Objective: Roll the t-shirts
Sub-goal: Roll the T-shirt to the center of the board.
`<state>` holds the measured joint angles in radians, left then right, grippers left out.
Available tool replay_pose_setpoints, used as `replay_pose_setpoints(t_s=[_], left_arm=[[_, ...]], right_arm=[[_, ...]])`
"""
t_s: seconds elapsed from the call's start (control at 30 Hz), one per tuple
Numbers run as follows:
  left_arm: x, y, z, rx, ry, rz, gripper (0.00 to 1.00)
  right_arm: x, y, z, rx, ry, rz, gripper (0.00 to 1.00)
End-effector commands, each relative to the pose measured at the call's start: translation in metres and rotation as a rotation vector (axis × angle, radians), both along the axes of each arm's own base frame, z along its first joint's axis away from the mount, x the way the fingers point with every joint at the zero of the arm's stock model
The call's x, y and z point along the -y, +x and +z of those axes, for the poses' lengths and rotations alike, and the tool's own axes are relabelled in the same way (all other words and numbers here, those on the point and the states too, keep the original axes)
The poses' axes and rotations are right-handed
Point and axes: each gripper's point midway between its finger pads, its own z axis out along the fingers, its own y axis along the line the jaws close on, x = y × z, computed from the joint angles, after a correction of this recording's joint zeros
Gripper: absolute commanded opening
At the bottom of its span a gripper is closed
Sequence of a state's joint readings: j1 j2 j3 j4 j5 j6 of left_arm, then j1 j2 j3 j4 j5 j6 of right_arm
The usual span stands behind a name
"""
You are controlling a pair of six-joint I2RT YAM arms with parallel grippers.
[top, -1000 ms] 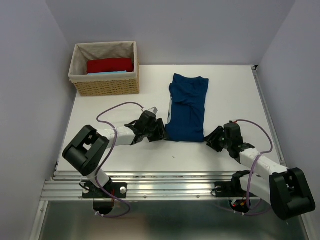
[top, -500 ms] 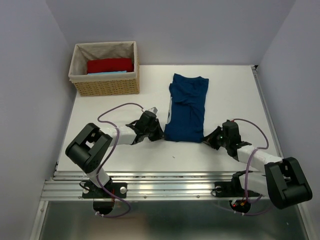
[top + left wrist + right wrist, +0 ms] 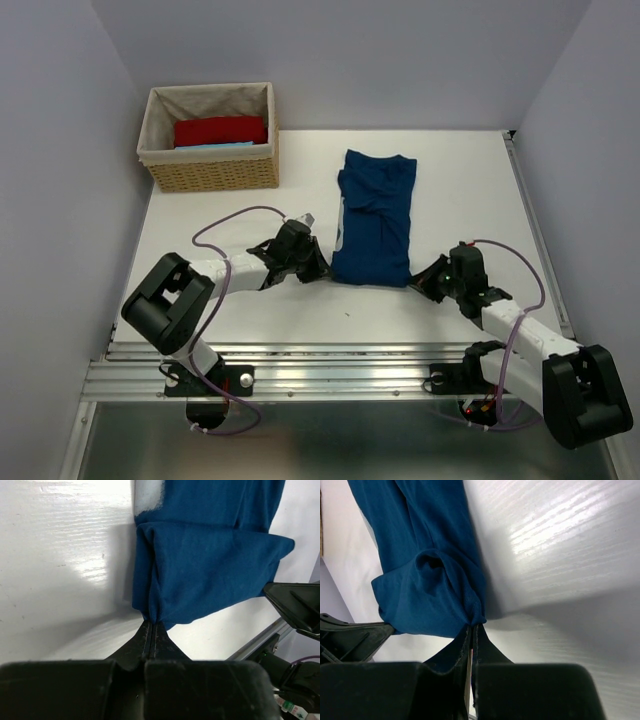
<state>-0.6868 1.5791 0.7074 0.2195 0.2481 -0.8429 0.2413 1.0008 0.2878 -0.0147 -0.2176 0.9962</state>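
Observation:
A navy-blue t-shirt [image 3: 374,215] lies folded into a long strip on the white table, collar end far, hem end near. My left gripper [image 3: 323,270] is shut on the shirt's near left corner [image 3: 150,614]. My right gripper [image 3: 420,281] is shut on the near right corner [image 3: 476,619]. Both corners are lifted slightly and the near hem runs nearly straight between them. A red cloth [image 3: 220,130] and a light-blue cloth [image 3: 215,146] lie in the wicker basket [image 3: 212,172] at the far left.
The white table [image 3: 470,190] ends in a metal rail [image 3: 320,360] near the arm bases. Grey walls close in on the left, back and right. The right gripper body [image 3: 297,607] shows in the left wrist view.
Both grippers went from open to shut on the shirt's near corners. The near hem has stayed nearly straight and lifted a little between them.

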Motion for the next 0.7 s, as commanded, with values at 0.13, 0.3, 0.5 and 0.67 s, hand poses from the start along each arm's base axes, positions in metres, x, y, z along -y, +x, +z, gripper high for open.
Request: replay_pose_setpoints(t_s=[0.13, 0.3, 0.5, 0.67], left_arm=[[0.003, -0.009, 0.027, -0.022, -0.054, -0.01, 0.0], [0.004, -0.014, 0.03, -0.056, -0.069, -0.01, 0.0], [0.004, -0.015, 0.029, -0.069, -0.067, -0.004, 0.0], [0.004, -0.016, 0.031, -0.068, -0.07, -0.006, 0.0]], right_arm=[[0.006, -0.016, -0.003, -0.044, -0.003, -0.015, 0.01], [0.004, -0.024, -0.001, -0.053, 0.006, 0.001, 0.01], [0.015, -0.024, 0.011, -0.03, -0.067, -0.002, 0.22], [0.016, -0.021, 0.021, -0.008, -0.098, 0.02, 0.31]])
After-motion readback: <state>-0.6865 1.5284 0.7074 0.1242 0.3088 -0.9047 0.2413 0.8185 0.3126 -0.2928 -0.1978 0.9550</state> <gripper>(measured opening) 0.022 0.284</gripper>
